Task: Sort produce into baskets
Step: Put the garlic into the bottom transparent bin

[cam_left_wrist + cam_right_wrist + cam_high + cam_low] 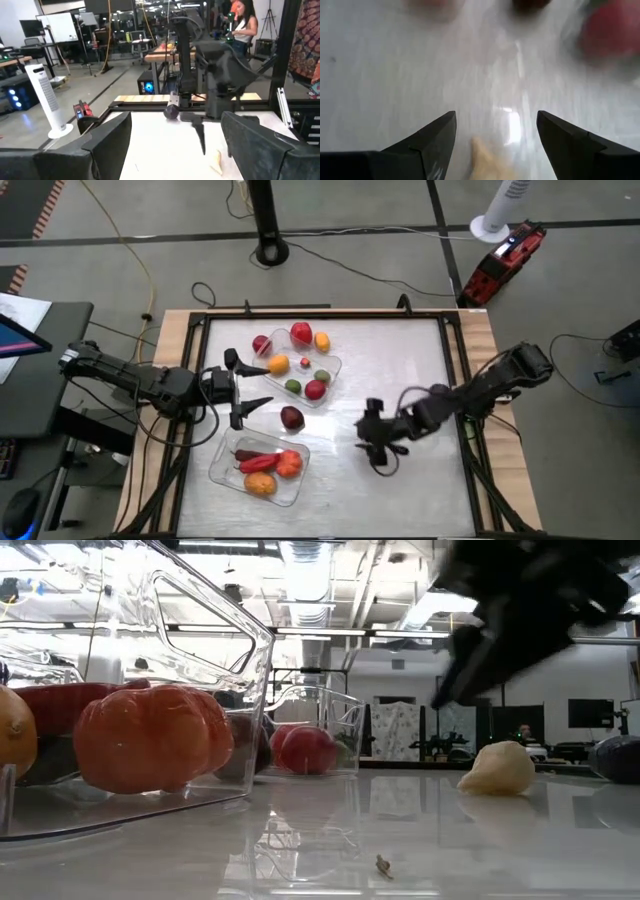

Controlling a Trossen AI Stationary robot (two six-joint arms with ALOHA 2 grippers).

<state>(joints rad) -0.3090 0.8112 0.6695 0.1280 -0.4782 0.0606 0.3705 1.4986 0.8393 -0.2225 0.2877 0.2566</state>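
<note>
We see the right gripper (495, 142), fingers apart, over a whitish garlic-like piece (487, 162) on the bench (400, 360); left gripper (250, 388) fingers apart

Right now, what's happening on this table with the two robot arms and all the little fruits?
Two arms are sorting toy produce into two clear baskets. The far basket holds red, orange, yellow and green pieces; the near basket holds a red pepper-like piece and orange ones. A dark maroon fruit lies loose between them. The right gripper, open, hangs over a whitish garlic-like piece on the table. The left gripper, open and empty, waits beside the baskets.
</note>
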